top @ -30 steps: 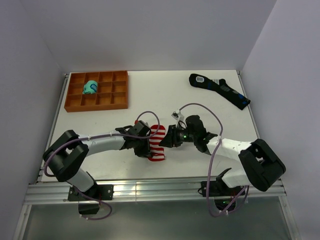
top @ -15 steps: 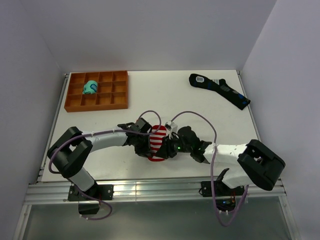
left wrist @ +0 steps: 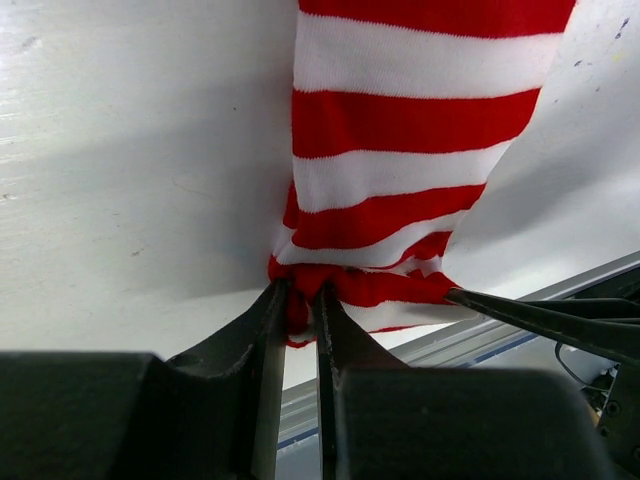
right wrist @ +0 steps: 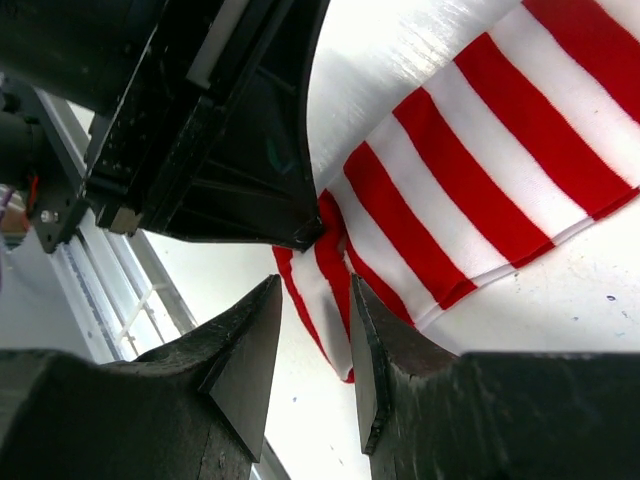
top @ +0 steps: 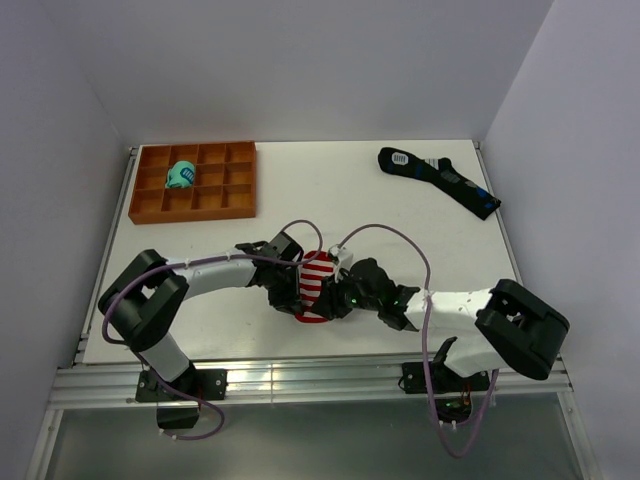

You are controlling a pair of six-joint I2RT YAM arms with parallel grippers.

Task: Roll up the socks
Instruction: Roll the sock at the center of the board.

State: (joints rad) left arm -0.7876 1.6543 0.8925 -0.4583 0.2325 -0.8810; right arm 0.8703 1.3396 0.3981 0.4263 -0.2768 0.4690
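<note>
Soft knitted red-and-white striped socks (top: 316,283) lie on the white table (top: 380,200), well apart from the orange gridded tray (top: 193,214). Overhead, both arms hide the bunched end. The left gripper (left wrist: 300,290) pinches that bunch. The right gripper (right wrist: 314,282) shows narrowly parted fingers, and its hold on the fabric is unclear.

The socks (top: 316,288) are soft fabric with red and white horizontal stripes. In the top view they sit at about 6 o'clock from the middle of the surface, close to its near edge. They show as one short striped length running from 12 to 6 o'clock. The broad striped part lies flat and smooth toward 12. The 6 o'clock end is gathered into a bunched, mostly red knot, pinched between the closed fingers of the left tool (left wrist: 300,300).
</note>
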